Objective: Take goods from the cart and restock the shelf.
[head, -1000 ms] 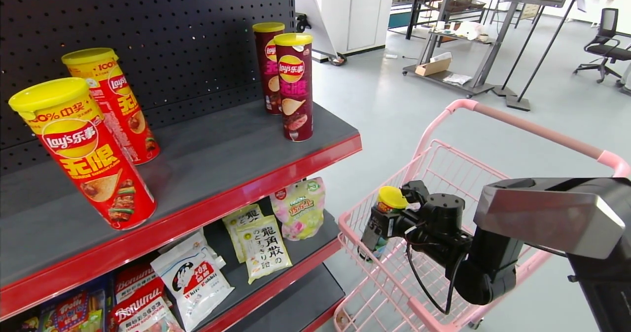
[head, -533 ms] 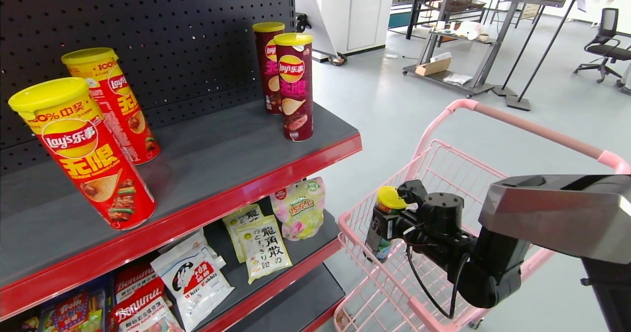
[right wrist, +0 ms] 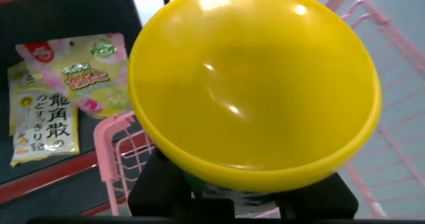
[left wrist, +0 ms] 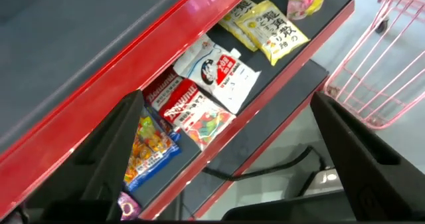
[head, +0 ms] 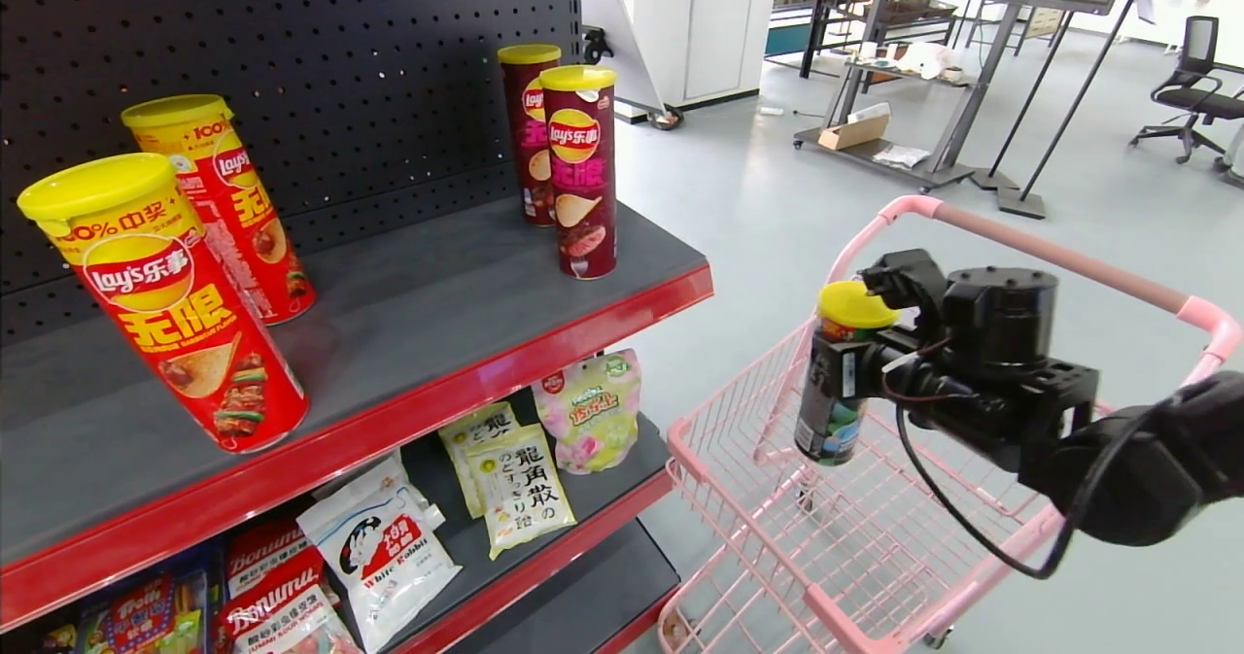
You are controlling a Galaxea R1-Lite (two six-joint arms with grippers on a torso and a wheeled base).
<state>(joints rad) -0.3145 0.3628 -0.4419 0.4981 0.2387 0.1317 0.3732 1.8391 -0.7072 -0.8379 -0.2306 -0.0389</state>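
Observation:
My right gripper point(head: 844, 372) is shut on a dark chip can with a yellow lid point(head: 832, 392), held upright above the pink cart point(head: 875, 499), to the right of the shelf. That yellow lid point(right wrist: 255, 84) sits close under the right wrist camera. On the upper grey shelf point(head: 428, 304) stand two red chip cans point(head: 165, 294) at the left and two maroon cans point(head: 578, 168) at the right end. My left gripper point(left wrist: 232, 157) hangs open, in front of the shelves, its dark fingers point(left wrist: 113, 151) wide apart with nothing between them.
The lower shelf holds snack bags point(head: 505, 479) and a white candy bag point(head: 379, 547). A red lip point(head: 408, 411) edges the upper shelf. The grey floor beyond has racks point(head: 875, 129) and an office chair point(head: 1191, 90). The upper shelf's middle is bare.
My right arm has lifted the can up out of the cart and moved it a little to the right. The goods on the shelves have not moved.

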